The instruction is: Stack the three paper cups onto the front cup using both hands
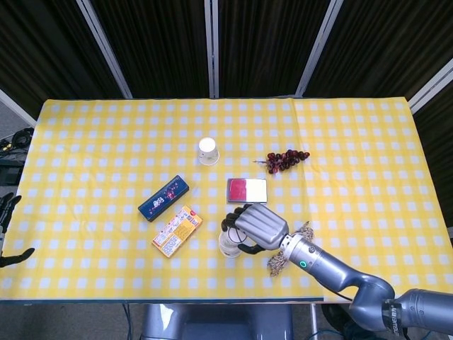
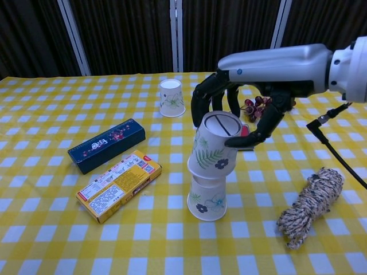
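My right hand [image 2: 238, 106] grips an upside-down paper cup [image 2: 211, 150] with a leaf print, thumb on its right side and fingers round the back. The cup is slightly tilted, and its rim meets the top of the front cup [image 2: 205, 201], which stands upside down near the table's front edge. I cannot tell whether it has slid down over that cup. In the head view the right hand [image 1: 256, 227] hides part of both cups [image 1: 226, 248]. Another cup [image 2: 172, 97] [image 1: 207, 151] stands upside down at the back. My left hand [image 1: 8, 230] hangs off the table's left edge, holding nothing.
A dark blue box [image 2: 106, 145] and a yellow box [image 2: 118, 184] lie left of the front cup. A red pad [image 1: 247, 190] lies behind the stack, with grapes [image 2: 255, 105] further back on the right. A rope coil [image 2: 309, 206] lies at the front right.
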`<move>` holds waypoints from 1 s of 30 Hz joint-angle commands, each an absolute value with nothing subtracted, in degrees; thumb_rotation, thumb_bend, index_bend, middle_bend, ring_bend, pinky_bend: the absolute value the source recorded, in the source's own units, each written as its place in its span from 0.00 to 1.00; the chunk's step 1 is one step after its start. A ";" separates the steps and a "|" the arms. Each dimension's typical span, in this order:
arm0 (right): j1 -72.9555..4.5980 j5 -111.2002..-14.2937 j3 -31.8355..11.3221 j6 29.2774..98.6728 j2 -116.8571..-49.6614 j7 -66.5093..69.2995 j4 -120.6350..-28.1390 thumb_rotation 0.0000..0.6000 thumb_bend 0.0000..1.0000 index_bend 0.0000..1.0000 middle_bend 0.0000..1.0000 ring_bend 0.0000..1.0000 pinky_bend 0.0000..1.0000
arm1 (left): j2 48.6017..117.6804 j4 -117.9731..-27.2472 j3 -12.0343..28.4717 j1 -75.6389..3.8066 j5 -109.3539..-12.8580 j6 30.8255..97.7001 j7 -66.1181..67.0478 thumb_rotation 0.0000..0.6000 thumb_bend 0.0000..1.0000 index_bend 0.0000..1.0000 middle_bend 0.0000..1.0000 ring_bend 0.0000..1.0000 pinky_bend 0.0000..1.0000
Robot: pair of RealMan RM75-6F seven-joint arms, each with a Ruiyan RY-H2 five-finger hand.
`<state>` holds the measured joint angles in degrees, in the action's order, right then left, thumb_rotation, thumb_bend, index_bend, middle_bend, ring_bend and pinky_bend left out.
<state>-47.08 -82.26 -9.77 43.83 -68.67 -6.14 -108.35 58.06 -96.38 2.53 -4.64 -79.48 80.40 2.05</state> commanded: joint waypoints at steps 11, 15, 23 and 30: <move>-48.47 -78.71 -8.53 43.60 -70.04 -10.11 -109.21 1.00 0.27 0.40 0.42 0.38 0.45 | 58.25 -96.30 2.55 -4.84 -79.12 80.05 2.37 1.00 0.00 0.00 0.00 0.00 0.00; -49.08 -78.13 -7.92 42.40 -69.79 -10.36 -109.48 1.00 0.15 0.18 0.26 0.29 0.39 | 58.18 -96.39 2.54 -4.77 -79.19 80.24 2.30 1.00 0.00 0.00 0.00 0.00 0.00; -49.59 -77.98 -7.26 41.77 -67.78 -10.17 -110.87 1.00 0.00 0.00 0.00 0.07 0.22 | 58.09 -96.20 2.54 -4.80 -79.15 80.12 1.91 1.00 0.00 0.00 0.00 0.00 0.00; -47.78 -80.64 -6.04 45.20 -65.75 -11.80 -110.68 1.00 0.00 0.00 0.00 0.02 0.14 | 58.16 -95.95 2.63 -4.83 -78.82 80.02 1.88 1.00 0.00 0.00 0.00 0.00 0.00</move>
